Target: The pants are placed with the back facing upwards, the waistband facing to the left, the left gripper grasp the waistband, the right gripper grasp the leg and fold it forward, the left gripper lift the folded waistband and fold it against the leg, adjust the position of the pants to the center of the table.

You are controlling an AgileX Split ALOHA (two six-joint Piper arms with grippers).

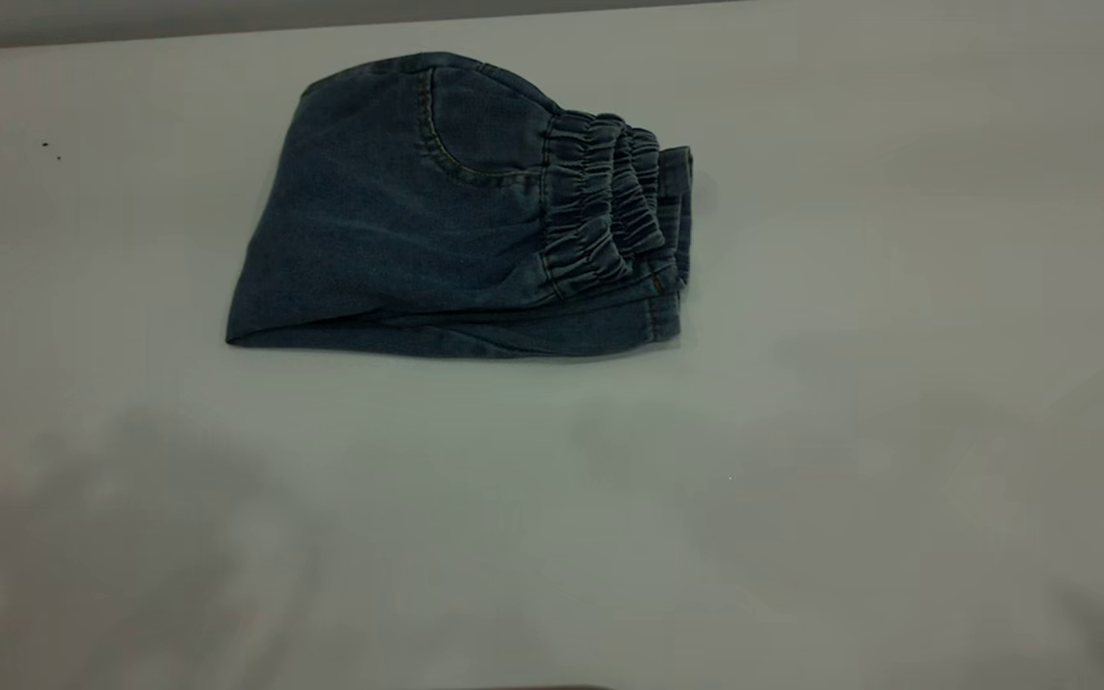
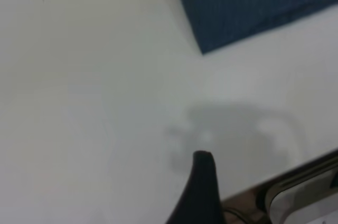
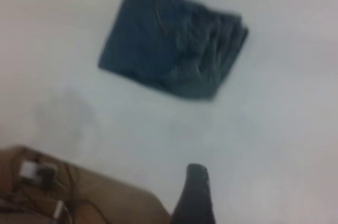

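Denim shorts [image 1: 437, 220] folded into a compact stack, lying on the white table [image 1: 897, 383], toward the far side.
Elastic waistband [image 1: 600, 206] faces right. Left gripper [image 2: 203, 192] and right gripper [image 3: 194, 195] hang clear of the fabric; only one finger of each shows, so jaw state can't be read.

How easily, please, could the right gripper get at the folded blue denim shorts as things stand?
Probably easily: the folded blue denim shorts lie alone on the bare white table, and the right gripper hangs back near the table's edge with nothing between them.
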